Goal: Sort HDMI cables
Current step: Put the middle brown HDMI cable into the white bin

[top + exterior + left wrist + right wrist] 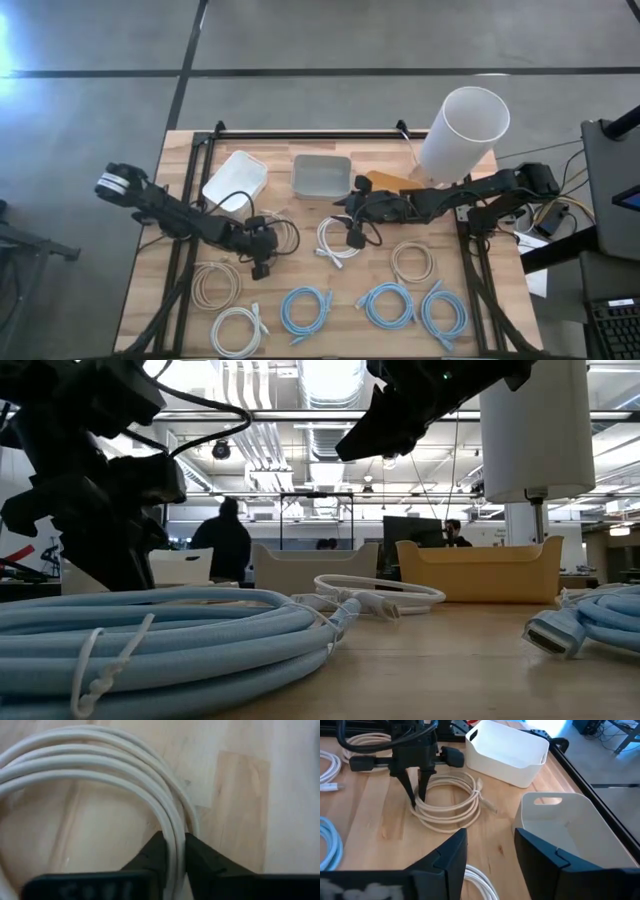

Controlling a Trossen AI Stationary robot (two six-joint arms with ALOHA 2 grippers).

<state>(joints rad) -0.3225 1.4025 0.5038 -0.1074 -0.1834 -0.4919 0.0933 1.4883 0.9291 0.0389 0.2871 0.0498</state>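
Observation:
Several coiled HDMI cables lie flat on the wooden table: beige, white, light blue, light blue, light blue, beige and white. One more beige coil lies in front of the white bin. My left gripper stands over this coil and is shut on it. My right gripper is open and hovers above the table between the white coil and the grey bin, touching nothing. My left gripper pinches the beige coil's bundled strands between its two fingers, on the coil's near side. The fingers come from above, pointing down, across the strands. The coil lies flat on the table.
Along the far edge stand a white bin, a grey bin and a yellow bin partly under a tall white cylinder. Bare wood shows between the coils. People are in the room behind the table.

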